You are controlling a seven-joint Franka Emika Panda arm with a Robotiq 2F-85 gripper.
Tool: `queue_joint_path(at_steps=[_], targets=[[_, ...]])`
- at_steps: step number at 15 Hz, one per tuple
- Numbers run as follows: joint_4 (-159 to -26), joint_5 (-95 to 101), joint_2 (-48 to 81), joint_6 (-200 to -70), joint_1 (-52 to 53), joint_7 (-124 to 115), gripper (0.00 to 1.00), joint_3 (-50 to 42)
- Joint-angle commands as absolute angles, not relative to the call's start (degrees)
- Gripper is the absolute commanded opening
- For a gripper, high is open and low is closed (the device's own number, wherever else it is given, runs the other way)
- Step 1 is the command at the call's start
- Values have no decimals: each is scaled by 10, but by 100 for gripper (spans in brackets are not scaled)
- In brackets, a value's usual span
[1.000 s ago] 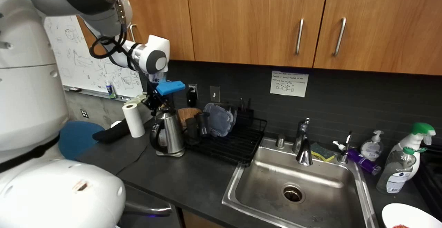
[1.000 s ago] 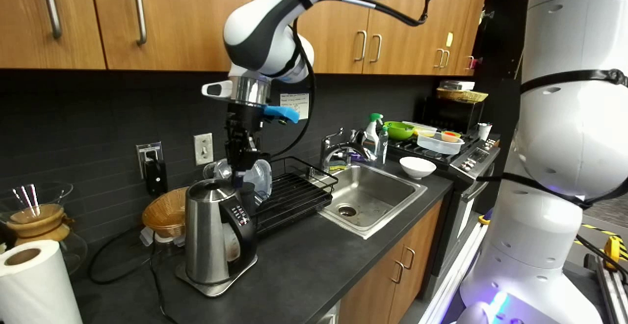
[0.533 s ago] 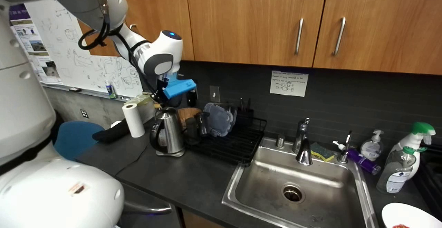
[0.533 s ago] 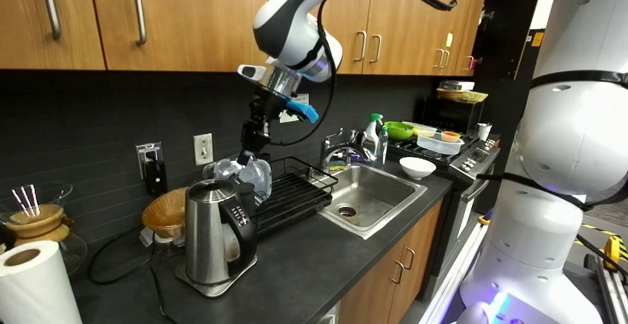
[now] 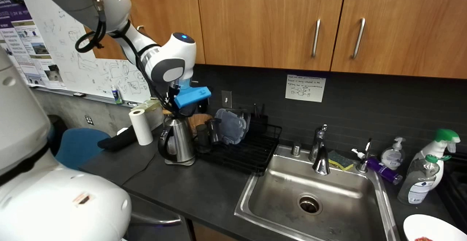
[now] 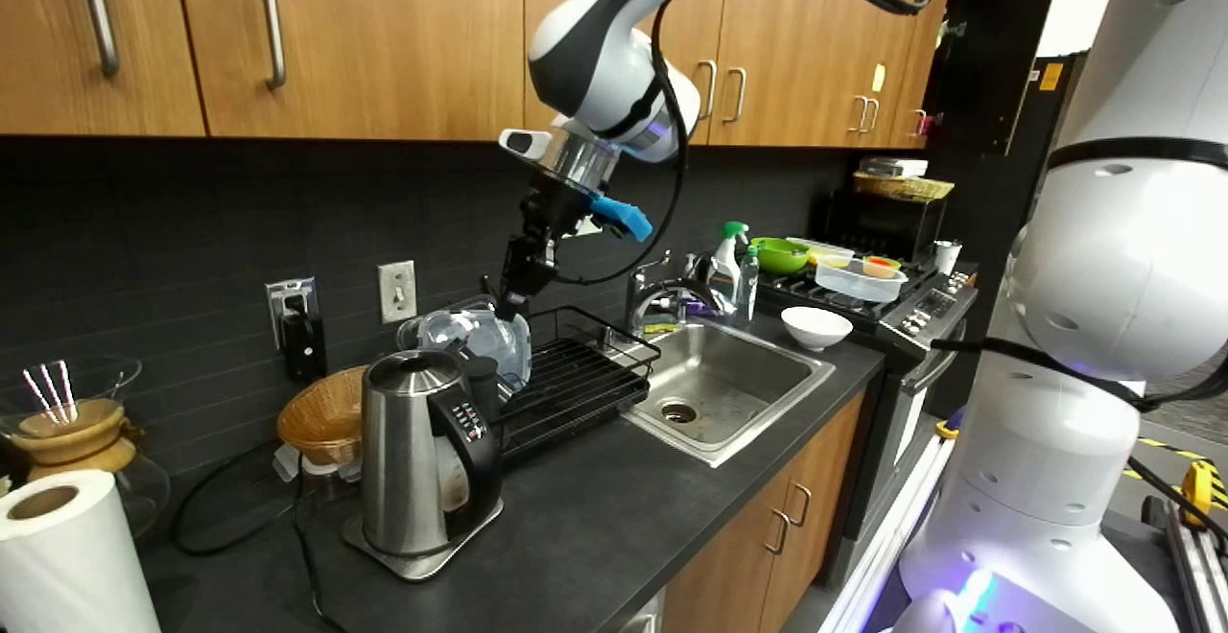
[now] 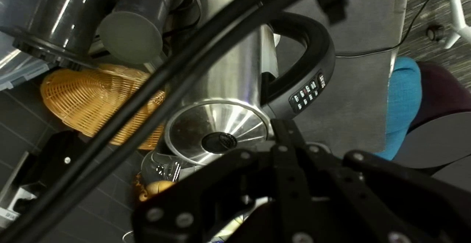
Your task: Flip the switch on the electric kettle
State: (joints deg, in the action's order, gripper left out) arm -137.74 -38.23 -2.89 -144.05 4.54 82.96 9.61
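The electric kettle (image 6: 408, 460), shiny steel with a black handle (image 6: 484, 480), stands upright on its base plate. A panel of lit buttons (image 6: 470, 420) runs along the handle's sloping top; in the wrist view this button panel (image 7: 307, 94) lies just beyond my fingertips. I make out no separate switch. My gripper (image 6: 508, 309) is tilted and hangs above and behind the handle, apart from it, in an exterior view. In the wrist view, the gripper (image 7: 283, 123) has its fingers together with nothing seen between them, and overlaps the edge of the kettle's lid (image 7: 217, 132).
A wicker basket (image 6: 326, 412) and a black dish rack (image 6: 576, 388) with plastic containers stand behind and beside the kettle. A paper towel roll (image 6: 72, 556) is at the near end of the counter. Black cables (image 7: 173, 77) cross the wrist view. The sink (image 6: 715, 384) lies farther along.
My gripper has lifted from the top of the kettle's handle, tilted, and drawn back over the dish rack side. The kettle has stayed in place.
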Motion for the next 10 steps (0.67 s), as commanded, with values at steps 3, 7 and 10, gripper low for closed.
queue_joint_path(at_steps=[3, 7, 10], targets=[[-1439, -382, -87, -1455, 65, 772, 0, 80], [-1482, -379, -123, -1465, 73, 730, 0, 71], [-1509, -361, -149, -1470, 76, 679, 0, 65]])
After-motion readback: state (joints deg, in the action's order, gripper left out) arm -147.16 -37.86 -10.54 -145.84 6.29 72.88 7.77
